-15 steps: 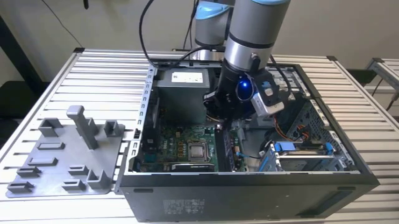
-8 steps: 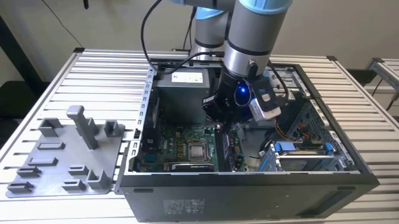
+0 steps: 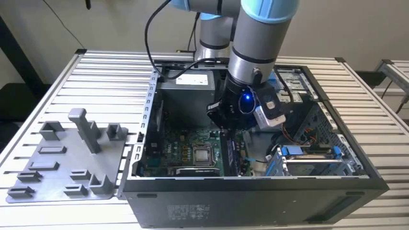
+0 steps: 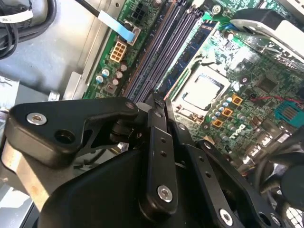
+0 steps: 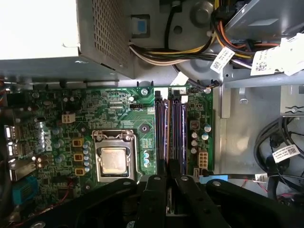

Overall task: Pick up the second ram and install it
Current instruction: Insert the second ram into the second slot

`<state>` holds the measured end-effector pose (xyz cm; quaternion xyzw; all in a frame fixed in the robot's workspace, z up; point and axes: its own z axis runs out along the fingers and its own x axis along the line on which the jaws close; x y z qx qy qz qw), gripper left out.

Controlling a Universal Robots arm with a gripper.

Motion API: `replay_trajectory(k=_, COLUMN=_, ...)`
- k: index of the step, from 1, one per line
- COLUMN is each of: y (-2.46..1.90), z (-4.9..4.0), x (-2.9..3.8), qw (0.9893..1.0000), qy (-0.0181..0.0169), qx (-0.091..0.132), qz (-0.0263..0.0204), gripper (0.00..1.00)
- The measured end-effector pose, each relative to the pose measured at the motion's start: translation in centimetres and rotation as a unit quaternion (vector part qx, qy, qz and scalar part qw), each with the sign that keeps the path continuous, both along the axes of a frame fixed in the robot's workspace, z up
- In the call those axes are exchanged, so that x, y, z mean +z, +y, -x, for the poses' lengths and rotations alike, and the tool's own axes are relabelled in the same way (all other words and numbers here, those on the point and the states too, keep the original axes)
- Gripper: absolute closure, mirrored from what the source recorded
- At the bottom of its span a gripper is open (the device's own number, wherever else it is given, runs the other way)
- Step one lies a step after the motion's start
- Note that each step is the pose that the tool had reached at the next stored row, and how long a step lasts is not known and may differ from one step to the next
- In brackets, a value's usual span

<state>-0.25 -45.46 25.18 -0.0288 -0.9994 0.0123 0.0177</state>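
I note a green printed motherboard [image 5: 118, 114] with a silver square processor socket [image 5: 114, 159] and small orange square components beside it. Memory slots [image 5: 170, 133] read dark purple-black in both wrist views. The matte black metal hand [image 5: 168, 190] fills the foreground. Wire bundle [image 5: 190, 50] runs yellow, orange, black, with white printed labels. The power supply box [image 3: 188, 88] is grey with a perforated dot pattern. In the exterior view I see the dark grey steel computer case [image 3: 255, 206], a blue light on the wrist, a light blue and silver arm [image 3: 259, 33], a grey plastic fixture tray [image 3: 64, 163], and the white slatted bench [image 3: 108, 76].
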Motion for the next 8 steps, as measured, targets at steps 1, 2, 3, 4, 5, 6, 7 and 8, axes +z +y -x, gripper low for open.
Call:
replay_trajectory(k=1, y=0.00, z=0.00, x=-0.09, qw=1.0000, qy=0.0000, qx=0.000, qz=0.0000, gripper=0.86)
replay_trajectory(k=2, y=0.00, z=0.00, x=-0.17, qw=1.0000, qy=0.0000, qx=0.000, qz=0.0000, gripper=0.86)
replay_trajectory(k=3, y=0.00, z=0.00, x=-0.25, qw=1.0000, qy=0.0000, qx=0.000, qz=0.0000, gripper=0.86)
replay_trajectory(k=4, y=-0.01, z=0.00, x=-0.35, qw=1.0000, qy=0.0000, qx=0.001, qz=0.0000, gripper=0.86)
replay_trajectory(k=5, y=-0.01, z=0.00, x=-0.45, qw=1.0000, qy=0.0000, qx=0.001, qz=0.0000, gripper=0.86)
replay_trajectory(k=6, y=-0.02, z=0.01, x=-0.56, qw=1.0000, qy=0.0000, qx=0.002, qz=0.0000, gripper=0.86)
replay_trajectory(k=7, y=-0.03, z=0.01, x=-0.71, qw=1.0000, qy=0.0000, qx=0.002, qz=0.0000, gripper=0.86)
replay_trajectory(k=8, y=-0.03, z=0.01, x=-0.84, qw=1.0000, qy=0.0000, qx=0.002, qz=0.0000, gripper=0.86)
